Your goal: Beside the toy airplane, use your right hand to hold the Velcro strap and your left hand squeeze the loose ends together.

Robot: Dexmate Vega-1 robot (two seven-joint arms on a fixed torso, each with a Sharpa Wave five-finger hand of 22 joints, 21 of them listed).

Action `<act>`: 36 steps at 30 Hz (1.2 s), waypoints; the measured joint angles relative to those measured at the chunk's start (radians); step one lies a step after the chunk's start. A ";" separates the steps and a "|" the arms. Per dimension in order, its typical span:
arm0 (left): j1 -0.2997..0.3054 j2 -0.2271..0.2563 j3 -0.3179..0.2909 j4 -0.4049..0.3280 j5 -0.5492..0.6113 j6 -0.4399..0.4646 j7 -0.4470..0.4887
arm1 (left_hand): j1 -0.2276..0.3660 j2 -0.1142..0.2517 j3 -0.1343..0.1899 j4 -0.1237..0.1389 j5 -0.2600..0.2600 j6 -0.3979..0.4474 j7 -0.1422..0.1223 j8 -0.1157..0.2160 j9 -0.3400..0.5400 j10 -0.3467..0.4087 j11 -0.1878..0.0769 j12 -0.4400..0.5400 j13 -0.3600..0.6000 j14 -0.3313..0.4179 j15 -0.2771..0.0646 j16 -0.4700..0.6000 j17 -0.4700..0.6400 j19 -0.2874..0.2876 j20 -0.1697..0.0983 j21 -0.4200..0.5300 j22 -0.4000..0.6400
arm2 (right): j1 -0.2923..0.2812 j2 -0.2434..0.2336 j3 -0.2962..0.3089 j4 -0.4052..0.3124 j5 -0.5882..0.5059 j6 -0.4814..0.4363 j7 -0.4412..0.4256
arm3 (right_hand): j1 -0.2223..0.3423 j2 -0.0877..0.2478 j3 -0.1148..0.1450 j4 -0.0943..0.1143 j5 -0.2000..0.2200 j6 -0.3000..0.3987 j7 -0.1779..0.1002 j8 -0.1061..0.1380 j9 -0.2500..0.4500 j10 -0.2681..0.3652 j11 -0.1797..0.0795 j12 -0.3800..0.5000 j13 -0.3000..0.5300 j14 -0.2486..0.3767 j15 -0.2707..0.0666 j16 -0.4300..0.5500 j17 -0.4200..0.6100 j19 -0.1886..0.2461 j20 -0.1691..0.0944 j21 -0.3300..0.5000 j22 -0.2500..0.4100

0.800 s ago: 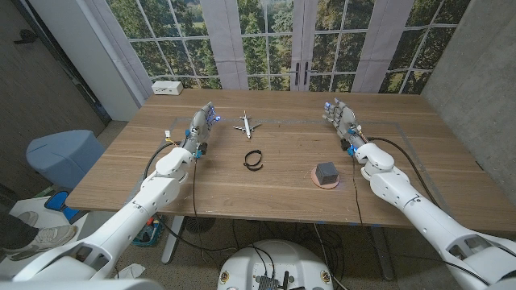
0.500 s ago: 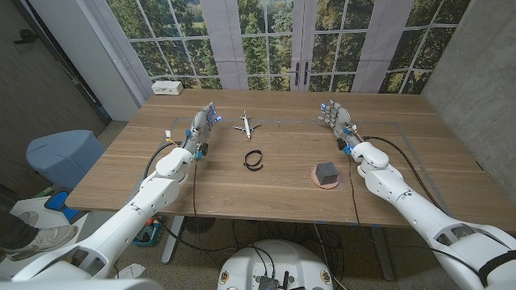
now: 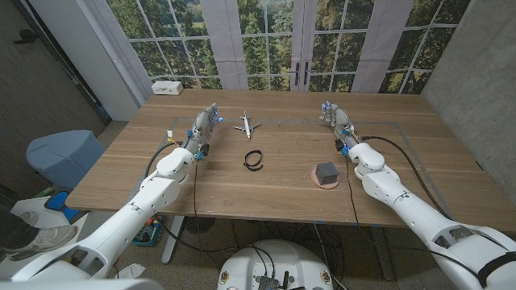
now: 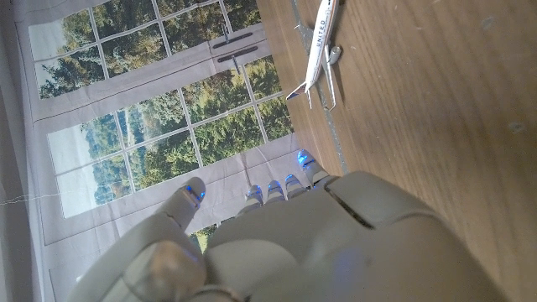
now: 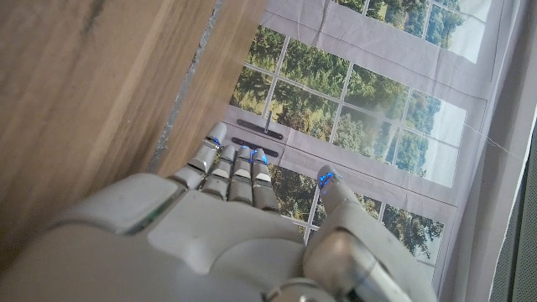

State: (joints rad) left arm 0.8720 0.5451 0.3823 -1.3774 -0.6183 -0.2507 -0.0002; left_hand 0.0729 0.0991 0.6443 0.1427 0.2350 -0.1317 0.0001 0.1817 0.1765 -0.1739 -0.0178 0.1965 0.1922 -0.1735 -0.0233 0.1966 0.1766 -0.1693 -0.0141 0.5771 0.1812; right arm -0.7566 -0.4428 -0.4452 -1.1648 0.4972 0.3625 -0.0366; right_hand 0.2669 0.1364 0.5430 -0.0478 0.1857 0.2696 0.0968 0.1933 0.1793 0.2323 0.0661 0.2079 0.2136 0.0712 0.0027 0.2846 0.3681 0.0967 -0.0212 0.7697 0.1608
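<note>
Reaching for the strap [image 3: 254, 159] is where trouble could start, in my judgement: it lies loose on the table [image 3: 242, 193], between the two hands and nearer the robot than either, so a careless right-hand sweep could skid it or knock the grey block [image 3: 326, 171] just below that hand. The strap is a small dark loop, long axis running roughly left-right, loose end apparently towards the right hand. The left hand [image 3: 203, 126] and right hand [image 3: 337, 120] hold nothing, fingers extended. Farther off, level with both hands, sits the airplane [image 3: 247, 125], nose pointing towards the robot.
</note>
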 measured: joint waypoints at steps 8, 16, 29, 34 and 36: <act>-0.007 0.001 0.004 0.014 0.004 -0.005 -0.012 | 0.000 0.000 -0.003 -0.003 0.000 0.011 0.000 0.000 -0.001 0.004 -0.004 0.000 -0.002 0.000 0.000 0.000 0.000 0.005 0.005 0.000 0.000 | -0.038 -0.024 -0.013 -0.082 -0.078 -0.014 -0.094 | 0.031 -0.004 0.010 -0.035 0.000 0.011 0.003 0.000 0.000 0.014 0.000 0.008 -0.003 0.022 0.008 0.000 -0.011 0.021 0.021 -0.005 0.000; -0.011 0.002 0.006 0.021 0.005 -0.007 -0.021 | 0.000 0.000 0.002 -0.007 0.000 0.016 0.005 0.000 -0.005 0.004 -0.004 0.000 -0.006 0.000 0.000 0.000 0.000 0.020 0.012 0.000 -0.005 | -0.074 -0.053 -0.023 -0.170 -0.171 -0.060 -0.191 | 0.042 0.003 0.014 -0.059 0.000 0.020 -0.006 0.000 0.000 0.022 -0.007 0.008 -0.005 0.031 -0.001 0.000 -0.016 0.028 0.014 -0.016 0.005; -0.011 0.003 0.013 0.015 0.011 -0.008 -0.022 | 0.000 0.000 0.001 -0.015 0.000 0.021 0.000 0.000 -0.004 0.004 -0.004 0.000 -0.011 0.000 0.000 0.000 0.000 0.034 0.016 0.000 -0.004 | -0.131 -0.111 -0.037 -0.335 -0.319 -0.178 -0.314 | 0.074 0.021 0.026 -0.086 0.015 0.034 -0.009 0.007 0.001 0.032 -0.007 0.008 -0.005 0.038 -0.008 0.005 -0.024 0.039 0.003 -0.027 0.005; -0.010 0.002 0.014 0.010 0.014 -0.008 -0.020 | 0.000 0.000 0.001 -0.015 0.000 0.025 0.004 0.000 -0.004 0.004 -0.004 0.000 -0.011 0.000 0.000 0.000 0.000 0.038 0.019 0.000 -0.008 | -0.150 -0.132 -0.041 -0.390 -0.357 -0.211 -0.338 | 0.093 0.013 0.026 -0.086 0.015 0.034 -0.009 0.007 0.005 0.032 -0.007 0.008 -0.005 0.042 -0.012 0.005 -0.025 0.039 0.003 -0.027 0.005; -0.008 0.001 0.017 0.007 0.016 -0.008 -0.017 | 0.000 0.000 0.001 -0.015 0.000 0.025 0.004 0.000 -0.004 0.004 -0.004 0.000 -0.011 0.000 0.000 0.000 0.000 0.038 0.019 0.000 -0.009 | -0.159 -0.142 -0.043 -0.418 -0.392 -0.246 -0.359 | 0.093 0.013 0.026 -0.086 0.015 0.035 -0.011 0.007 0.005 0.032 -0.007 0.008 -0.005 0.042 -0.012 0.005 -0.025 0.039 0.003 -0.027 0.005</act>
State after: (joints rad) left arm 0.8637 0.5461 0.3990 -1.3703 -0.6019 -0.2586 -0.0174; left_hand 0.0729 0.0990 0.6457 0.1276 0.2350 -0.1067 0.0036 0.1816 0.1722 -0.1700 -0.0214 0.1965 0.1814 -0.1734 -0.0232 0.1966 0.1770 -0.1315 0.0053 0.5771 0.1719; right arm -0.9158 -0.5853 -0.4880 -1.5832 0.1052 0.1163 -0.3951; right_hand 0.3596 0.1493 0.5687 -0.1339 0.2010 0.3050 0.0860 0.2003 0.1841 0.2647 0.0588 0.2157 0.2091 0.1129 -0.0089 0.2894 0.3431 0.1356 -0.0178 0.7427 0.1654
